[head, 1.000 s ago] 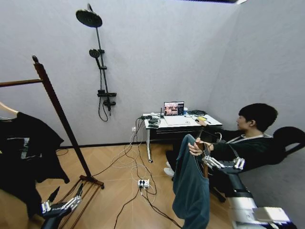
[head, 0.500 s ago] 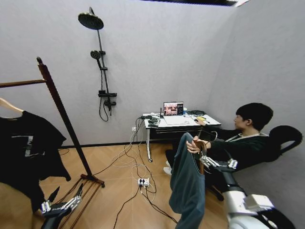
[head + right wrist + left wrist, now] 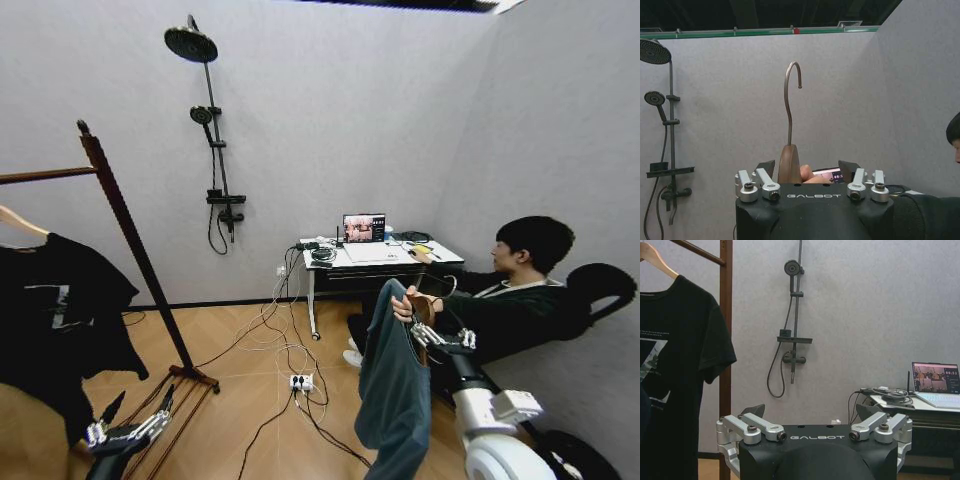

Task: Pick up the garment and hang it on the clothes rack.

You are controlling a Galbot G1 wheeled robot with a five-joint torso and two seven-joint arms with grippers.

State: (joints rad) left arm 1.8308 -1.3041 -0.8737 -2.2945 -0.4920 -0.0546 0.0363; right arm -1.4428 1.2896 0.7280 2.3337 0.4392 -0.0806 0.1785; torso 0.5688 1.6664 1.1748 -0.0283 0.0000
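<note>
The garment point(image 3: 393, 395), a teal long-sleeved top, hangs from a wooden hanger point(image 3: 423, 308) that a seated person's hand point(image 3: 403, 307) holds up at right centre. My right gripper point(image 3: 422, 333) is right at the hanger. In the right wrist view the hanger's neck point(image 3: 789, 162) stands between the open fingers of my right gripper point(image 3: 807, 167), nearer one finger, with the metal hook point(image 3: 792, 95) above. The clothes rack point(image 3: 125, 232) stands far left with a black T-shirt point(image 3: 60, 310) on it. My left gripper point(image 3: 130, 418) waits low and open near the rack's base.
A black shower stand point(image 3: 207, 130) is on the back wall. A desk point(image 3: 385, 257) with a laptop point(image 3: 365, 228) stands in front of the person. Cables and a power strip point(image 3: 300, 383) lie on the wooden floor between rack and garment. The rack post point(image 3: 726, 315) and T-shirt point(image 3: 675, 355) face my left gripper point(image 3: 810, 410).
The view shifted slightly after the earliest frame. My right arm has drawn in toward the hanger and sits closer below the person's hand. The left arm has stayed put.
</note>
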